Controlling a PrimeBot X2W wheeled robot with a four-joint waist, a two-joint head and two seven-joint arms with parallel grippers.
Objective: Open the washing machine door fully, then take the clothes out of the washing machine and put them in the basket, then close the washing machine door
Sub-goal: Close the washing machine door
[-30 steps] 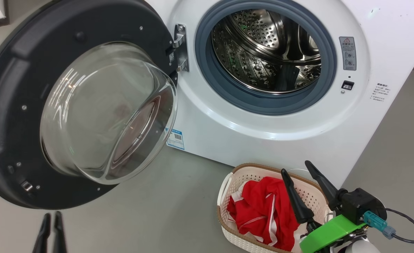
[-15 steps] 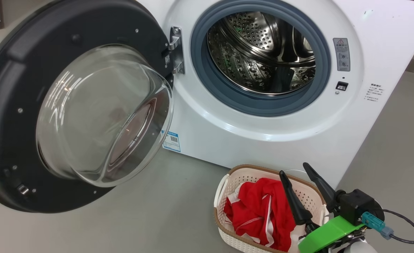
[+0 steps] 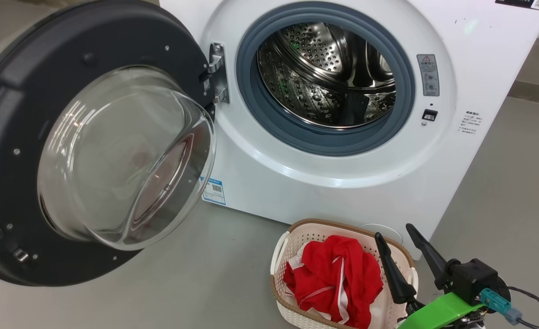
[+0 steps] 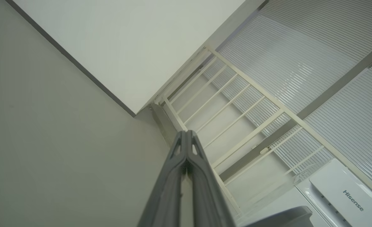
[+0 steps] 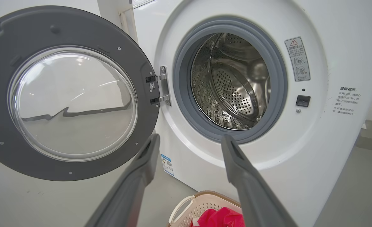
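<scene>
Red clothes (image 3: 333,278) lie in the basket (image 3: 279,292) under the spread-wide right claw (image 3: 393,230), washing machine door (image 3: 4,137) hangs up-left of it, probably nearer the pinched-together left claw (image 4: 185,134).

The washing machine door (image 3: 95,146) is swung out to the left of the washing machine (image 3: 324,183). The basket (image 3: 306,237) is set on the floor (image 3: 196,283) before the machine, and the clothes (image 3: 338,278) are held in it.

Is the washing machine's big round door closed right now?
No, the washing machine door stands swung wide open on its hinge, leaving the steel drum fully exposed.
</scene>
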